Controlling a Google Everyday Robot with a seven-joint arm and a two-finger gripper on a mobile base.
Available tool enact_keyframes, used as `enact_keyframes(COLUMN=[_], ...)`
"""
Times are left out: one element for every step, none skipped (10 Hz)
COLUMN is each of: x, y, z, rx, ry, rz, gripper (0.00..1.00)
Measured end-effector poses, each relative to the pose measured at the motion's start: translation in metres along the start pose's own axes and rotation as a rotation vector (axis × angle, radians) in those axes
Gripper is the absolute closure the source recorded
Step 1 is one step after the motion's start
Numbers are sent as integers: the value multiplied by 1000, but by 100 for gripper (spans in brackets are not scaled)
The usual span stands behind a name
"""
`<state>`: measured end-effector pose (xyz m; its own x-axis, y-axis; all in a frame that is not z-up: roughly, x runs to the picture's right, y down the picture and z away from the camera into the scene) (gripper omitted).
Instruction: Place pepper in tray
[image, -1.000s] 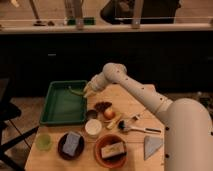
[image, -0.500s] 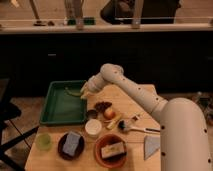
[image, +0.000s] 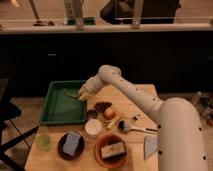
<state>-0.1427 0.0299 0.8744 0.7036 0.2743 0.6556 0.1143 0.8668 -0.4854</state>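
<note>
The dark-green tray (image: 55, 107) lies at the table's back left. My gripper (image: 82, 94) hangs over the tray's right part, near its far right corner. It is shut on the small green pepper (image: 71, 93), which sticks out to the left of the fingers, well above the tray floor. My white arm reaches in from the right, across the table.
Right of the tray lie a dark clump (image: 102, 106), a round orange-red fruit (image: 109, 113) and a yellowish item (image: 114, 122). In front stand a white cup (image: 93, 127), a green cup (image: 44, 141), a dark bowl (image: 71, 145) and an orange bowl (image: 111, 150). A brush (image: 134, 129) lies at the right.
The gripper with the pepper has moved a little left and lower over the tray. The other things have not moved.
</note>
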Motion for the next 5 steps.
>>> enact_keyframes(x=[2, 3, 3, 2, 1], y=[1, 1, 2, 4, 4], z=[3, 4, 6, 9, 11], rx=[-3, -3, -6, -10, -13], ry=[-3, -5, -7, -10, -12], rz=[1, 3, 3, 1, -1], gripper=[100, 100, 100, 100, 100])
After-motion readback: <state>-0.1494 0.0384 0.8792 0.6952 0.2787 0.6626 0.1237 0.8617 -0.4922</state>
